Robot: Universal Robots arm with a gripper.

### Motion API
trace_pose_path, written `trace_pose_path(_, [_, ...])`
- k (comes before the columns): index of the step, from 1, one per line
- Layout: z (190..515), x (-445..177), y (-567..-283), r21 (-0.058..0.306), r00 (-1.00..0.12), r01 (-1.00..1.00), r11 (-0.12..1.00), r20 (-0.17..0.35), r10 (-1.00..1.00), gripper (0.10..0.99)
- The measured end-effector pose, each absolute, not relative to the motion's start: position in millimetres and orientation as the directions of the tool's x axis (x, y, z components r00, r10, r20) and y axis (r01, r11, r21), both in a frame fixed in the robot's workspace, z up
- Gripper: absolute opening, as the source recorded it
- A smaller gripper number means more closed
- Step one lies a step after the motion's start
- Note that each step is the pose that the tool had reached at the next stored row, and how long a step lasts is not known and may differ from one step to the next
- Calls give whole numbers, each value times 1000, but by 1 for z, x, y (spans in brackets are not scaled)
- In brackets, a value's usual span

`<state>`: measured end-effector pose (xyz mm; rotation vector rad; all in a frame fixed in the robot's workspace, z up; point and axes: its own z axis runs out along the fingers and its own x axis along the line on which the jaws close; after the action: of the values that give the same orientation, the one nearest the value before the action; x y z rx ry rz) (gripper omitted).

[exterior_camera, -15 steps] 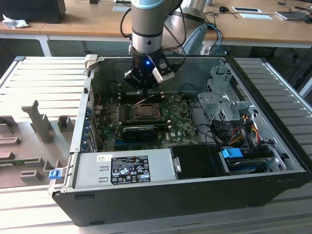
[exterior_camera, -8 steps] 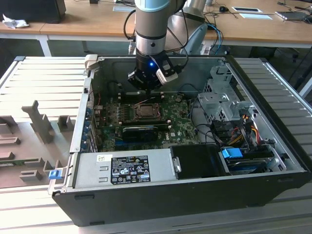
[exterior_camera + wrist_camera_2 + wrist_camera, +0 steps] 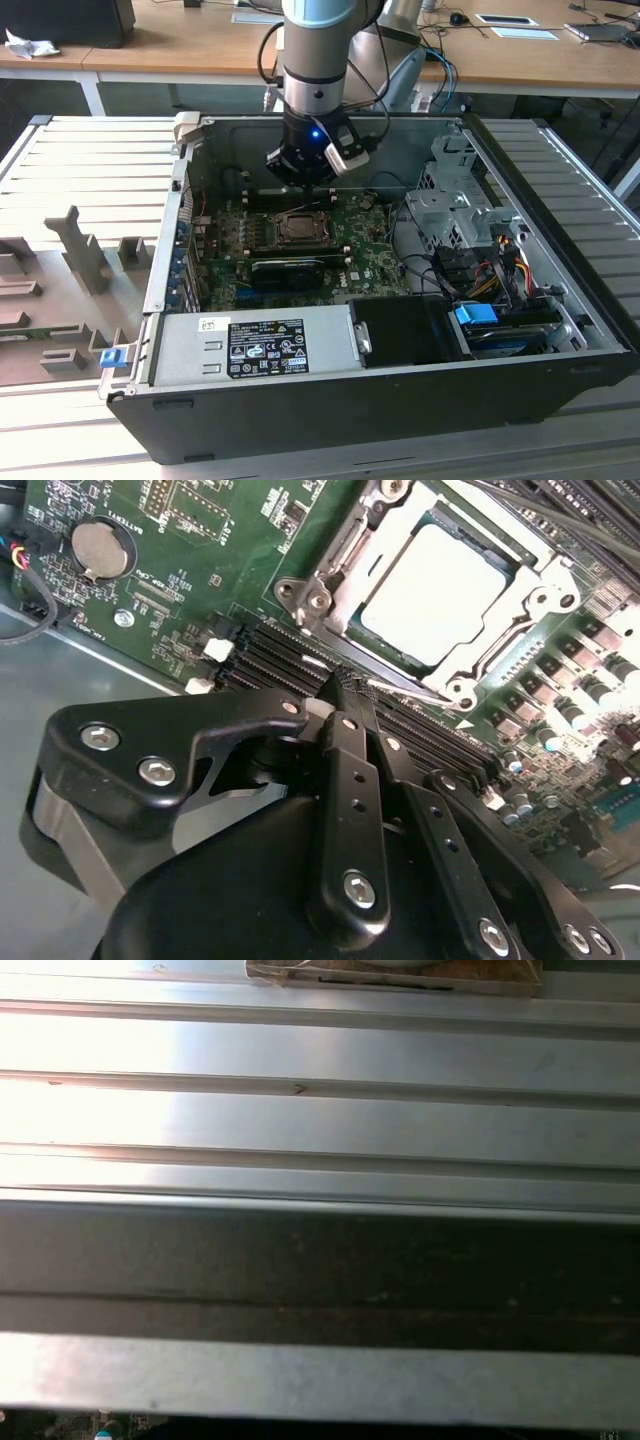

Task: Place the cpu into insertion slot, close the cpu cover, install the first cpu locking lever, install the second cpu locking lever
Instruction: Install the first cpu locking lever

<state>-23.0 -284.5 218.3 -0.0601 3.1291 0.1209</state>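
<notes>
The cpu (image 3: 430, 595) lies flat in the insertion slot (image 3: 298, 229) on the green board, its pale metal top showing. The cpu cover (image 3: 345, 570) is down around it as a silvery frame. A thin silvery locking lever (image 3: 400, 690) runs along the socket's edge closest to the gripper. My gripper (image 3: 343, 683) hangs just beside the socket over the black memory slots, its black fingers (image 3: 352, 770) shut together with nothing visibly between them, the tips close to that lever. In the exterior view the gripper (image 3: 303, 180) hovers just behind the socket, inside the open computer case.
A grey power supply (image 3: 262, 346) fills the case's front. A drive cage (image 3: 455, 200) and coloured cables (image 3: 490, 270) crowd the exterior view's right. A long black card (image 3: 290, 268) lies in front of the socket. A coin battery (image 3: 97, 548) sits on the board. Ribbed metal table (image 3: 320, 1050).
</notes>
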Motion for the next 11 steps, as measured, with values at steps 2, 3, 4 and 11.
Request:
trace_pose_path(2, [217,-22,-284,77,-999,-40,996,-11,-39,106])
trace_pose_path(3, [217,-22,-285,77,-999,-40,996,-11,-39,106])
trace_pose_path(4, [216,-22,-285,77,-999,-40,996,-11,-39,106])
trace_pose_path(11, [215,-21,-286,77,-999,-47,996,-11,-46,106])
